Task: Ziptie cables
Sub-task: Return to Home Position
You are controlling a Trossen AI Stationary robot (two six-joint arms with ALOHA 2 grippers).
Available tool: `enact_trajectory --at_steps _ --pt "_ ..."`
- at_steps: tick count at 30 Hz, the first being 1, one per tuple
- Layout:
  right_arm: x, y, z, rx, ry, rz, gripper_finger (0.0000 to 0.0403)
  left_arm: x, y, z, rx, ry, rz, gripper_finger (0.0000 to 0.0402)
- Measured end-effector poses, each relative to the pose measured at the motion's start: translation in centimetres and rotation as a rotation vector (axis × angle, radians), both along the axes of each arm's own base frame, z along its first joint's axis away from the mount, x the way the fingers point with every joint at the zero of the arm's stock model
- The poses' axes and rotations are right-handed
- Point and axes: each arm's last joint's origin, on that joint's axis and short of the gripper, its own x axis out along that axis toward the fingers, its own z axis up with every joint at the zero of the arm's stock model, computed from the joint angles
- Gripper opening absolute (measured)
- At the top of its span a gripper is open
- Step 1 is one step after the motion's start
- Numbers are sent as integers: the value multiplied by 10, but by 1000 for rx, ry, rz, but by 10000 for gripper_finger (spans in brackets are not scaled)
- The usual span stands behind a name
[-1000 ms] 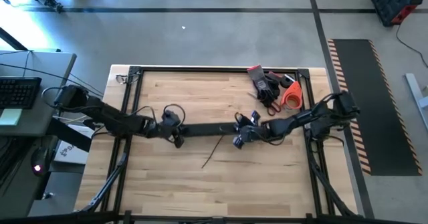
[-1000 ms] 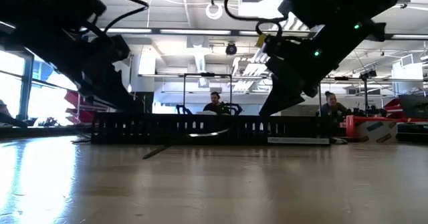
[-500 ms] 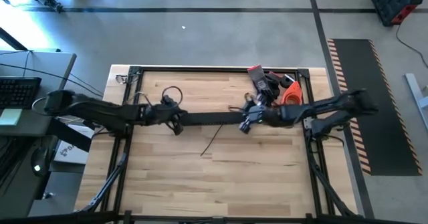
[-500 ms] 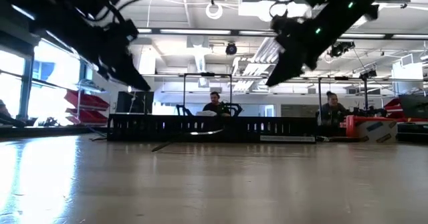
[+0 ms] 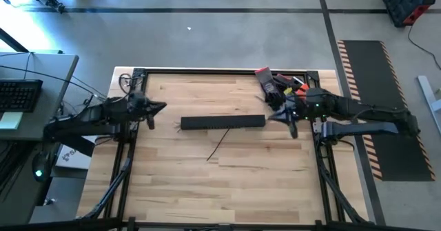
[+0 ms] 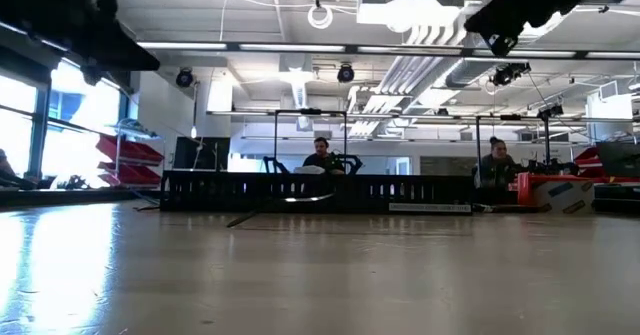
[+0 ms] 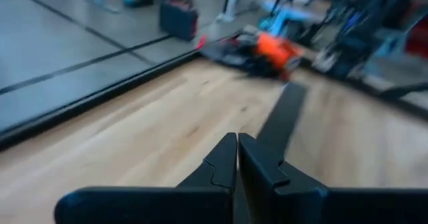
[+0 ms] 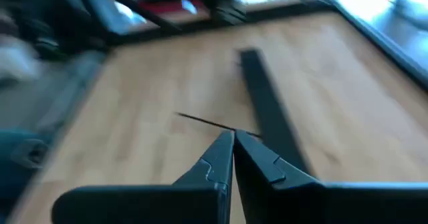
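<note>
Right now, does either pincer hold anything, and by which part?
Nothing is held. The left pincer and the right pincer are both shut and empty, each clear of the black duct lying on the table.

Both arms reach inward from opposite sides, held aloft; left gripper [image 5: 160,107] and right gripper [image 5: 274,115] pinched closed.

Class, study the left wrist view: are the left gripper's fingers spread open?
No, the left gripper's two dark fingers are pressed together, with only a thin seam showing between them.
</note>
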Motion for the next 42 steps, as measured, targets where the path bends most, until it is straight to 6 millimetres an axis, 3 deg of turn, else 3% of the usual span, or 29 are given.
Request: enact_trajectory --at_steps 6,13,26,35,42 --pt "-11 -3 -46 156 -157 123 0 -21 -5 -16 -82 -178 -61 0" --pt "-33 1 -80 201 -347 121 0 -14 -3 -17 -56 -220 -57 0" --pt "-64 9 -107 144 -555 119 0 -1 -1 -48 -7 -218 -77 0" --pt "-64 7 -109 5 -543 91 0 4 -1 -59 40 -194 -89 0" --pt "-64 6 -112 116 -519 14 0 4 0 -59 59 -179 -90 0"
